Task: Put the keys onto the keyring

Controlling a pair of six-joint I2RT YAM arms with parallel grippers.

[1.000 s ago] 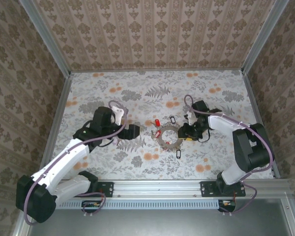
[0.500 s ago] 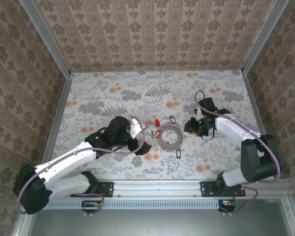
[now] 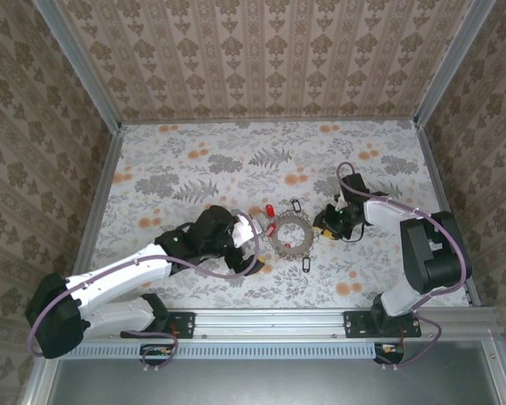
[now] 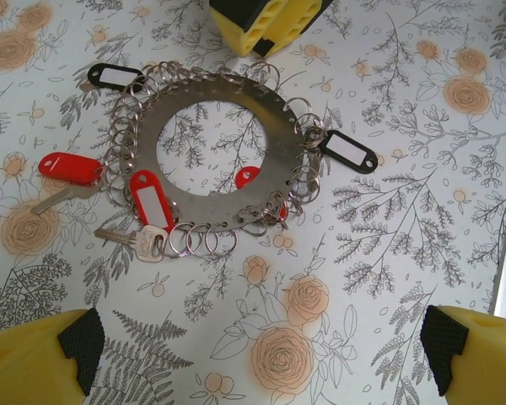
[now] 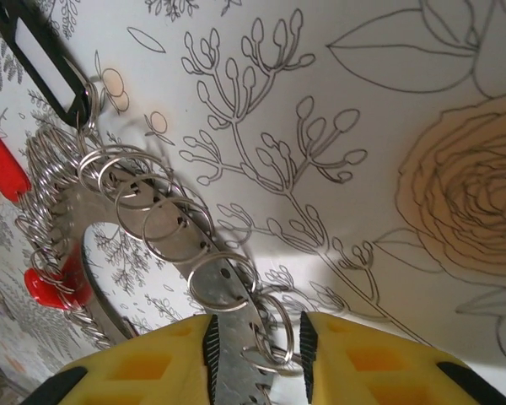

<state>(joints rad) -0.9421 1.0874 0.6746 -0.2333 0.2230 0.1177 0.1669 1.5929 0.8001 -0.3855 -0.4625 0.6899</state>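
The whole table [image 3: 194,143] is viewed steeply from above and behind the arm bases by the top external camera. The keyring [image 3: 288,232] [image 4: 274,160] is looked down on from fairly near by the left wrist camera, above the left gripper [image 4: 261,346]. It is seen from very close, at a low slant, by the right wrist camera [image 5: 228,295], past the right gripper [image 5: 257,337]. The keyring is shared by all three views.
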